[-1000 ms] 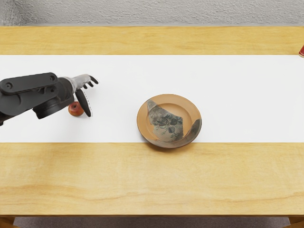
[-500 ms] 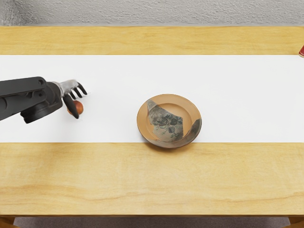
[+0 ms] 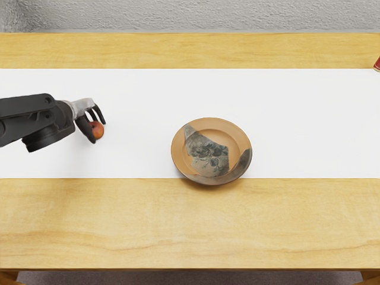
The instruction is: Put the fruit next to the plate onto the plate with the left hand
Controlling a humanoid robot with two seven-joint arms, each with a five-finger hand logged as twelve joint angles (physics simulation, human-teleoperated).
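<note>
A small red fruit (image 3: pixel 98 130) sits at the left of the white table runner, well to the left of the plate. My left hand (image 3: pixel 93 122) comes in from the left edge, and its dark fingers (image 3: pixel 97 113) curl over the fruit while the thumb presses from below. The hand is shut on the fruit, which it partly hides. The brown plate (image 3: pixel 178 148), with a dark pattern inside, stands at the middle of the table and holds nothing. My right arm is out of view.
A white runner (image 3: pixel 285 119) crosses the wooden table (image 3: pixel 190 225). A small red object (image 3: pixel 377 62) shows at the far right edge. A grey wall lies beyond the table's far edge.
The left hand drew back to the left and its spread fingers closed around the fruit. The fruit shifted slightly up the picture. The plate stayed put.
</note>
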